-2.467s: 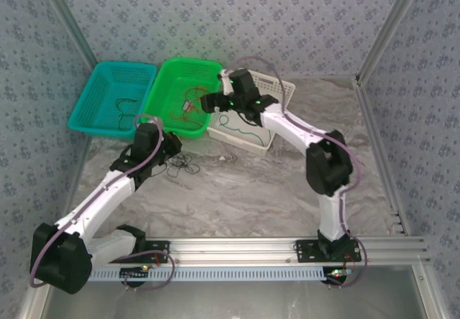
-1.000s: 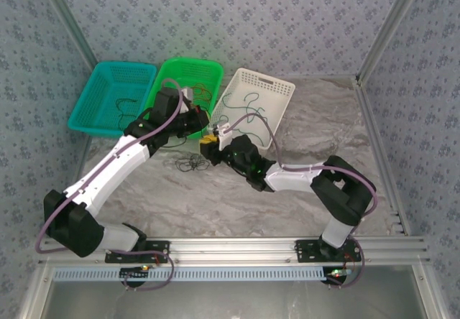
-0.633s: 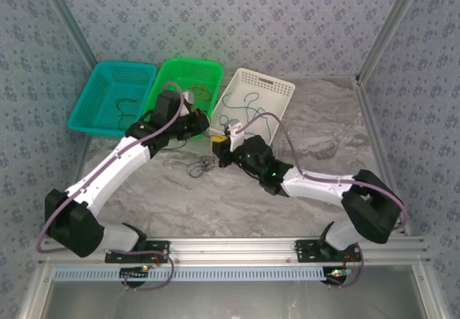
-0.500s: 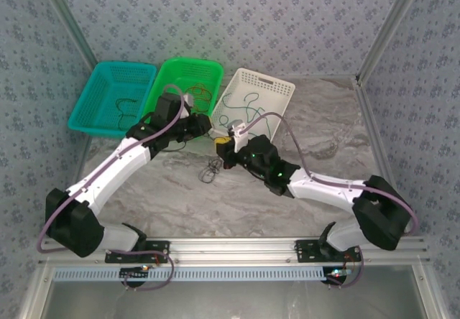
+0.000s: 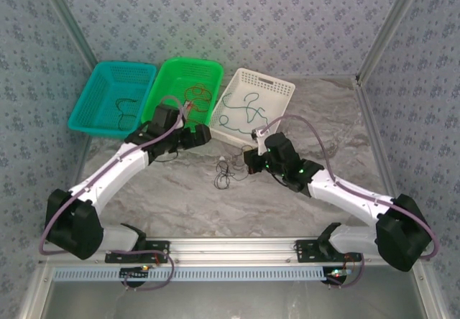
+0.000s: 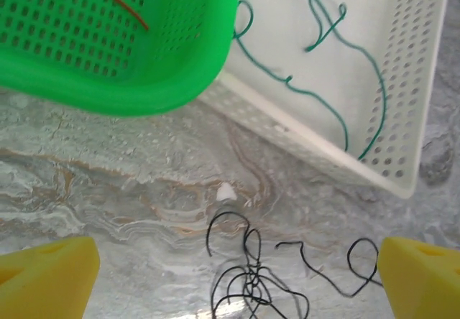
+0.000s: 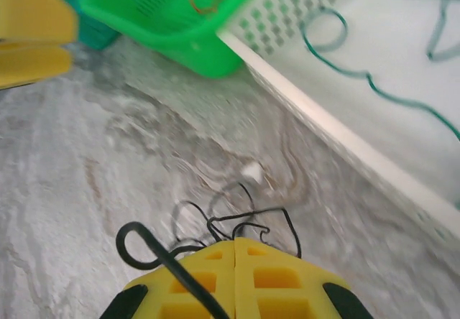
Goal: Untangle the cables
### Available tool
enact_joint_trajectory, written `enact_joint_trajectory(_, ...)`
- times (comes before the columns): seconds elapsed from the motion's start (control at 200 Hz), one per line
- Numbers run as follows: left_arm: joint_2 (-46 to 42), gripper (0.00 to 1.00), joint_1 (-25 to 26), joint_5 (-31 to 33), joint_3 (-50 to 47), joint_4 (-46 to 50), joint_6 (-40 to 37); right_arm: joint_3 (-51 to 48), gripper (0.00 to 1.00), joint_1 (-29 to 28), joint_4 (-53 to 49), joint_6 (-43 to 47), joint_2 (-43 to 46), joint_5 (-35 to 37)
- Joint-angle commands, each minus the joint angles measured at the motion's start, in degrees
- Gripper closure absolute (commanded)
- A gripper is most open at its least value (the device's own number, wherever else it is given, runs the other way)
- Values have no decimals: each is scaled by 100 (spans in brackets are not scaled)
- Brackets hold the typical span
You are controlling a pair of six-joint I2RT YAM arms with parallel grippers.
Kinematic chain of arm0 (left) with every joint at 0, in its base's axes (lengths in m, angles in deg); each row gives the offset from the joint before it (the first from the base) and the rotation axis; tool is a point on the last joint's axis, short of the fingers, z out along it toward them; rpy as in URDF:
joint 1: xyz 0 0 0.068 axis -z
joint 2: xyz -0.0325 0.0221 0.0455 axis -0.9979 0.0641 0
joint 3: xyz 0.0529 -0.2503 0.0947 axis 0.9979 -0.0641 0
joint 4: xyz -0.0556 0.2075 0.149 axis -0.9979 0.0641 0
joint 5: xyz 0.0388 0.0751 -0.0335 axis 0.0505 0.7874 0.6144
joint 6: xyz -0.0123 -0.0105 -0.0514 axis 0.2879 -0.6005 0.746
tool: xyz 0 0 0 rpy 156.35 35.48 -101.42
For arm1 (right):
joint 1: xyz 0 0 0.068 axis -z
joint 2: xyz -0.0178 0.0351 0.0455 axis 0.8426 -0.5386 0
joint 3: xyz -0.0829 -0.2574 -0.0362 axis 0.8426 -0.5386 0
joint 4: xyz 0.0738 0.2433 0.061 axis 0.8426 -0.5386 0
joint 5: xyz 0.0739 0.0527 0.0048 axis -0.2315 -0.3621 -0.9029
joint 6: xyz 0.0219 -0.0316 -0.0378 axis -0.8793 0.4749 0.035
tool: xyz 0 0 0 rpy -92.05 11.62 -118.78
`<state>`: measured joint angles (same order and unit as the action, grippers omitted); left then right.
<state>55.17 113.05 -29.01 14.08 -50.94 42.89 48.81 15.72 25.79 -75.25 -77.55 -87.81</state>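
Black cable (image 6: 248, 279) dragged rightward — right pincer (image 7: 235, 247) (clamped).

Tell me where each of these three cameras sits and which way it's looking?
Top external: high behind the arms, looking down at the table; both arms, left gripper and right gripper show.
Left wrist: on the left arm, facing down at the black cable; its spread yellow fingers show.
Right wrist: low, facing the green basket; its shut fingers pinch that cable.
Shared: both wrist views see the white basket.
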Motion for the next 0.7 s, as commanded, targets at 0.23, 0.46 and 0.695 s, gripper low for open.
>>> enact_joint_trajectory(0.23, 60, 1, 578, -115, -274, -296, -828, -85, 75, 165, -1899, -1559, -315, 1082)
enact_joint_trajectory(0.46, 508, 5, 741, -259, 100, 365, -300, 366, 28, -250, -2712, -1430, -121, 2222)
enact_joint_trajectory(0.695, 956, 16, 1007, -560, 251, 325, 628, 39, 0, -340, -1289, -881, -47, 1214)
